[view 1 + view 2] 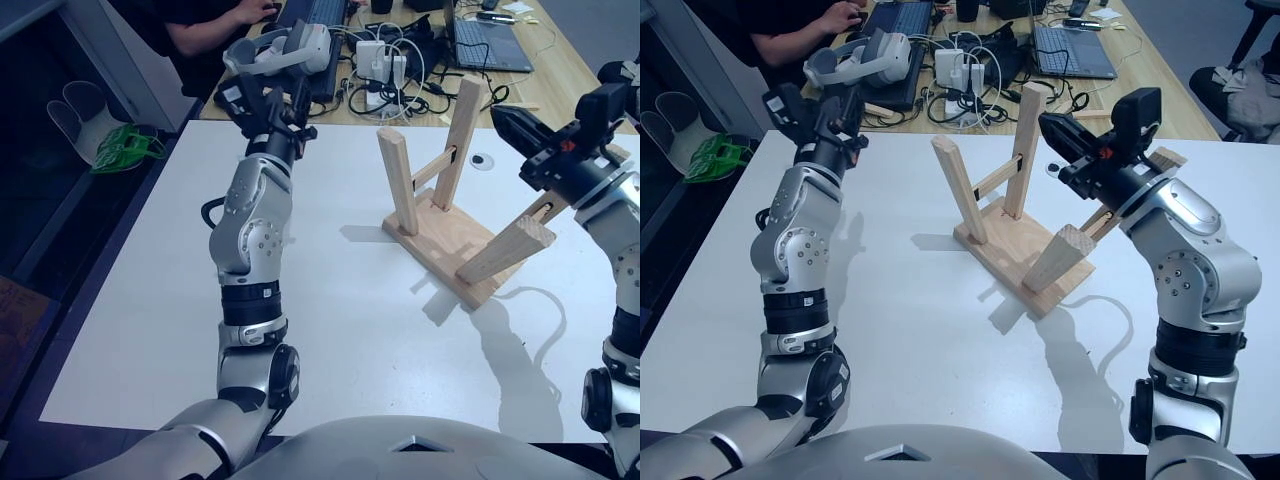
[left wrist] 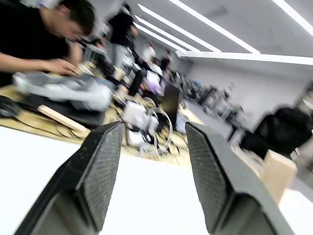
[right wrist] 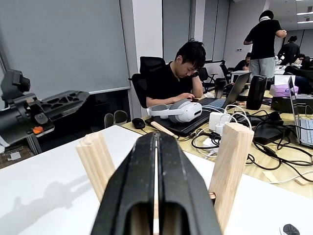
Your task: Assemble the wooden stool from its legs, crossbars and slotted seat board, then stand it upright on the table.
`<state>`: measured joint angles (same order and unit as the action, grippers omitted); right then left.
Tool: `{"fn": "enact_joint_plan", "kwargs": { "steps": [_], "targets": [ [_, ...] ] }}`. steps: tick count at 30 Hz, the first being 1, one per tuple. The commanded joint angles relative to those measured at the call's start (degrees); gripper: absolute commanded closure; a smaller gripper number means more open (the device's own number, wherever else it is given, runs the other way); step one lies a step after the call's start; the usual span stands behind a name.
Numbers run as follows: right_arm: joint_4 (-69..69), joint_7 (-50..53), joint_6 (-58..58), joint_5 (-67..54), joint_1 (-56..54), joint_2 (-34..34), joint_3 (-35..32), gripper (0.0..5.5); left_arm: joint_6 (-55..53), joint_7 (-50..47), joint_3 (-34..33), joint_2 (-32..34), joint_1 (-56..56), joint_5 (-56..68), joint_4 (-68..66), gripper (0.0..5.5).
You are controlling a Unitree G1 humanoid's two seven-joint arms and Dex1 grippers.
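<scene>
White table (image 1: 150, 300), stool (image 1: 450, 245) sits inverted toward its far edge: stiff, light, joints maybe loose, so I'd grip a leg (image 1: 400, 180) low; my left claw (image 2: 154, 132) half open, right claw (image 3: 156, 142) pinched closed.

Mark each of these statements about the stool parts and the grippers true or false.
1. The seat board sits on top of the legs. False: it lies flat on the table, with the legs pointing up.
2. The left gripper is open and empty. True.
3. The right gripper clamps a leg. False: it is shut on nothing, beside the legs.
4. A crossbar joins two legs. True.
</scene>
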<state>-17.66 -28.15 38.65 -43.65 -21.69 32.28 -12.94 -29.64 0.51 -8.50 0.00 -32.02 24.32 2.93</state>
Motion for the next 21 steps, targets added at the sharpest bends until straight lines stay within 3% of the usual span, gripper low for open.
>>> {"fn": "enact_joint_plan", "kwargs": {
  "steps": [1, 10, 21],
  "targets": [
    [-1.99, -1.91, 3.73, -4.42, -0.87, 2.04, -2.47, 5.44, -1.92, 4.16, 3.29, 2.62, -2.06, -1.98, -5.22, 3.22],
    [-2.24, -6.9, 9.4, -9.29, 6.18, 7.45, -7.11, 5.44, 1.32, 16.81, 3.56, 4.33, -9.3, -1.28, -22.11, 3.22],
    [2.16, -18.33, 15.01, -10.95, 23.37, 17.57, -18.13, 5.44, -9.37, 35.99, 9.02, 10.86, -2.82, 4.57, -10.06, 3.22]
  ]
}}
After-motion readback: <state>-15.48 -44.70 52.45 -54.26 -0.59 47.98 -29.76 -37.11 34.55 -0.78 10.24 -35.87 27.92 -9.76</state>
